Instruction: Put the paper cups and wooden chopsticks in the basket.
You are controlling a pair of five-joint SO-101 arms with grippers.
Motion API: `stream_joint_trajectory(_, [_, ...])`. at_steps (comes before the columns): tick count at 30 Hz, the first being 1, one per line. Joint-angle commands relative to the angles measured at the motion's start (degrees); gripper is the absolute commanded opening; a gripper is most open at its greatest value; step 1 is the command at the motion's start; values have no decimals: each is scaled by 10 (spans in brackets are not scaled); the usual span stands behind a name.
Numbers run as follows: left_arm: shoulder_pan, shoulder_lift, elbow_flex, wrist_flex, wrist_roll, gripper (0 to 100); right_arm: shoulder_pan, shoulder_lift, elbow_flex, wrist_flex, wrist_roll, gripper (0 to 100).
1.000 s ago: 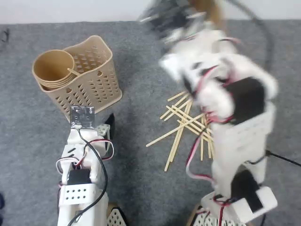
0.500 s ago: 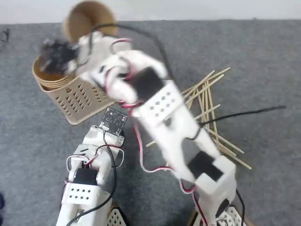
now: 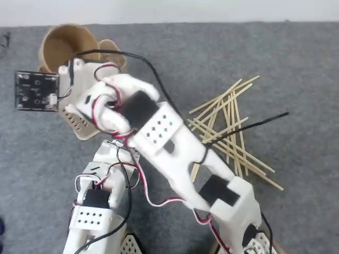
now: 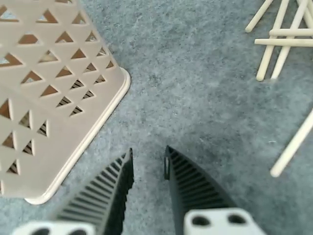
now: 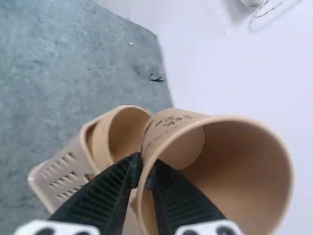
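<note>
Swung over from the pale wooden chopsticks [image 3: 228,127], the right gripper [image 5: 142,169] pinches the rim of the tan paper cup [image 5: 230,161] over the beige perforated plastic basket [image 5: 63,166]; the cup's print is too faint to read.

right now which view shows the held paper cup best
Right wrist view: the paper cup is close, rim between the fingers of the right gripper. High view: partly behind the arm. Left wrist view faces the basket.

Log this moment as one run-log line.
right end effector: shut on paper cup, over basket | left end effector: mostly closed, low beside basket | wooden chopsticks: loose on carpet
</note>
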Motion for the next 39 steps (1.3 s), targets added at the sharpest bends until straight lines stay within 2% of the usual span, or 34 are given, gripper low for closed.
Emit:
stream_joint_trajectory(1, [4,-8,-5,-15,-4,94,-3,14,-21,7,-11,6])
stream_joint_trajectory(6, [1,-8,-5,-15,-4,94,-10,18,-21,9,-13,20])
stream_joint_trajectory(11, [1,-8,-5,-15,-4,94,-25,8,-22,9,-46,174])
stream_joint_trajectory(22, [3,-8,-5,-15,-4,94,-19,8,-69,3,-52,147])
stream_joint_trajectory(25, [4,-8,-5,-15,-4,94,-4,35,-79,-34,-6,142])
stream_joint_trajectory(28, [4,-8,-5,-15,-4,94,7,65,-96,-90,33,80])
stream_joint_trajectory(31, [4,-8,-5,-15,-4,94,-6,84,-134,-116,38,47])
stream_joint_trajectory(39, [3,-8,-5,-15,-4,94,-21,120,-156,-118,39,48])
